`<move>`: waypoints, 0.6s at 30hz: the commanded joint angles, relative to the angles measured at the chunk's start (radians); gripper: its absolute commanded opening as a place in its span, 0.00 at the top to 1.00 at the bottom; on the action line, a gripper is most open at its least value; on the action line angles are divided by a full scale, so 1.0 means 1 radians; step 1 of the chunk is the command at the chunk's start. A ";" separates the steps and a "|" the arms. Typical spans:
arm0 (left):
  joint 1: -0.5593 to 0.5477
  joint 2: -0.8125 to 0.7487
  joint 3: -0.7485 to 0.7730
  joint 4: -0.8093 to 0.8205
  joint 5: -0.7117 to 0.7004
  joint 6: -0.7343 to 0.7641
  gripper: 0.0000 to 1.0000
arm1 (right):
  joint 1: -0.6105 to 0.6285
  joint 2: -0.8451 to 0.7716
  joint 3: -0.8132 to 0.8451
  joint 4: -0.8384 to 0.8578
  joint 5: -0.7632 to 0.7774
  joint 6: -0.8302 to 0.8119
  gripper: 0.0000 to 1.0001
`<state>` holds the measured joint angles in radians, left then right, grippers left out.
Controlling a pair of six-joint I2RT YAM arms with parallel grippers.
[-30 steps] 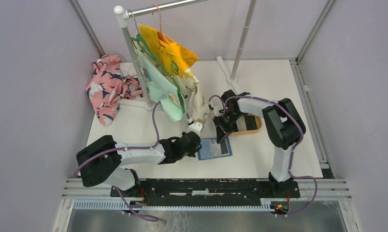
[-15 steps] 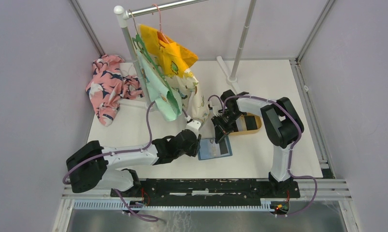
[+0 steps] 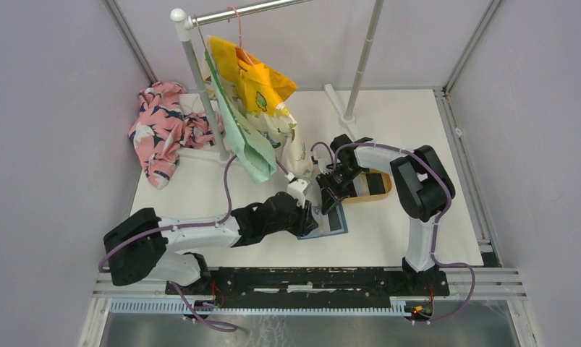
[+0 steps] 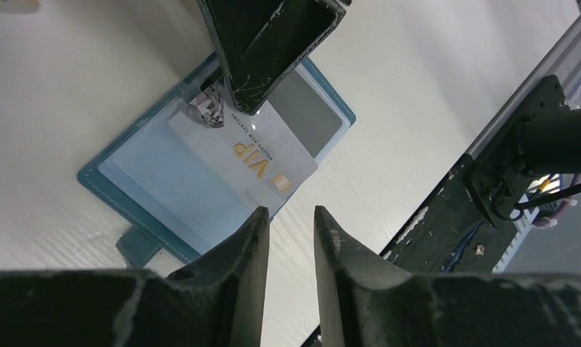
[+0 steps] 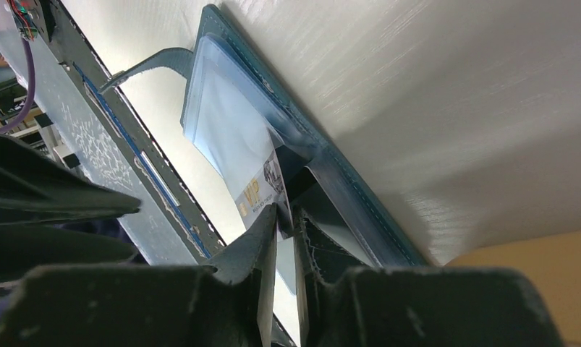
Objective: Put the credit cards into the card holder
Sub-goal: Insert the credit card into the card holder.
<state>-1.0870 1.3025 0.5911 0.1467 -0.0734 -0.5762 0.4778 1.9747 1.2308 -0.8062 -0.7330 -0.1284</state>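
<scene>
Reading the card (image 4: 265,155) first: it is pale, with "VIP" in gold letters, a small gold square beside them and a line of print too fine for me to make out. It lies slanted across the open card holder (image 4: 150,173), one end down among the clear blue-grey pockets. My right hand (image 5: 283,217) has its fingers a little apart, with the card's raised edge in the narrow gap between them. My left hand (image 4: 291,213) hovers just over the holder's near edge, fingers apart with nothing between them. The teal holder lies flat on the white surface (image 3: 388,231), its snap tab (image 4: 139,246) sticking out. A tan tray (image 3: 386,189) sits just behind the right hand. Pale lilac walls (image 3: 56,108) close in the cell; yellow and mint garments (image 3: 251,94) hang from a rail (image 3: 251,10), and a pink floral heap (image 3: 160,126) lies at the back left.
</scene>
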 commanded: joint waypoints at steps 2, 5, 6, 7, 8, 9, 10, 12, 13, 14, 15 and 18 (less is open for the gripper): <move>-0.031 0.110 0.090 0.098 0.015 -0.045 0.66 | 0.013 0.025 0.007 0.025 0.062 -0.049 0.81; -0.060 0.193 0.167 0.062 -0.049 -0.041 0.70 | 0.014 0.032 0.006 0.024 0.060 -0.051 0.81; -0.076 0.218 0.205 0.032 -0.076 -0.039 0.71 | 0.013 0.032 0.006 0.026 0.061 -0.051 0.81; -0.086 0.245 0.228 0.011 -0.098 -0.038 0.72 | 0.012 0.033 0.006 0.027 0.061 -0.053 0.81; -0.095 0.266 0.249 -0.007 -0.119 -0.038 0.73 | 0.013 0.033 0.006 0.026 0.061 -0.053 0.81; -0.100 0.286 0.270 -0.029 -0.136 -0.041 0.75 | 0.012 0.034 0.006 0.026 0.061 -0.053 0.81; -0.107 0.305 0.289 -0.050 -0.154 -0.045 0.77 | 0.013 0.035 0.006 0.027 0.060 -0.053 0.81; -0.113 0.338 0.327 -0.093 -0.184 -0.056 0.82 | 0.013 0.035 0.004 0.027 0.058 -0.053 0.81; -0.115 0.354 0.345 -0.110 -0.196 -0.058 0.83 | 0.013 0.038 0.004 0.028 0.057 -0.053 0.81; -0.117 0.374 0.362 -0.123 -0.204 -0.059 0.84 | 0.013 0.039 0.004 0.026 0.056 -0.053 0.81; -0.119 0.389 0.377 -0.132 -0.210 -0.056 0.84 | 0.013 0.041 0.004 0.026 0.056 -0.054 0.81; -0.119 0.432 0.424 -0.142 -0.223 -0.042 0.84 | 0.013 0.042 0.003 0.026 0.054 -0.056 0.81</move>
<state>-1.2011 1.6905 0.9382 0.0425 -0.2260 -0.6025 0.4774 1.9789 1.2327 -0.8059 -0.7414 -0.1375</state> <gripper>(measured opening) 0.160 0.190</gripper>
